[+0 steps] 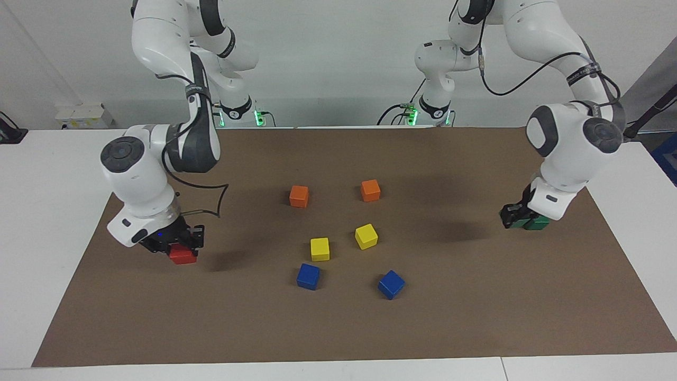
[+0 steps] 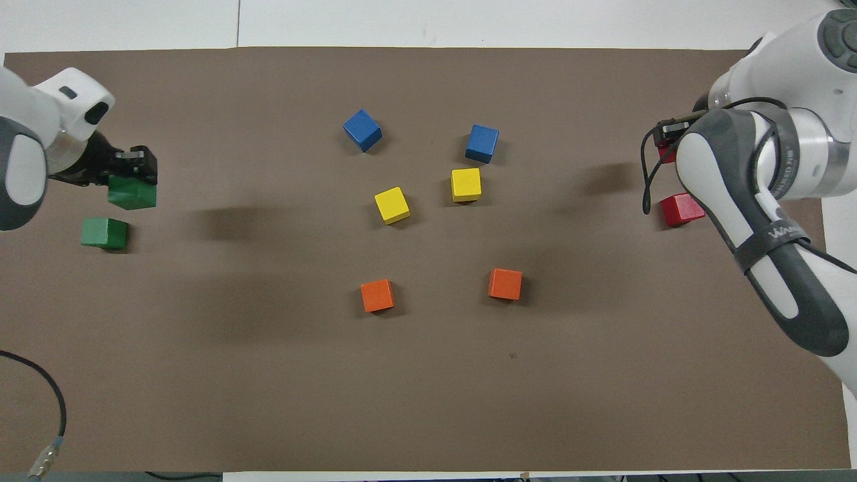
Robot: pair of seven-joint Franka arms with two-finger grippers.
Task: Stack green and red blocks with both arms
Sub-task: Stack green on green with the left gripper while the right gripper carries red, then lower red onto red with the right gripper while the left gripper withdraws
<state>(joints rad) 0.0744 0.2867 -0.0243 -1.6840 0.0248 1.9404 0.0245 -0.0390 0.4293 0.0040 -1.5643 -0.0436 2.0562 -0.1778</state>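
Observation:
My left gripper is shut on a dark green block and holds it low over the mat, right beside the second green block at the left arm's end of the table. That second block also shows in the facing view, partly hidden by the hand. My right gripper is shut on a red block low over the mat at the right arm's end. The second red block lies on the mat close by; the hand hides it in the facing view.
Two orange cubes, two yellow cubes and two blue cubes lie in the middle of the brown mat, between the two grippers. White table surrounds the mat.

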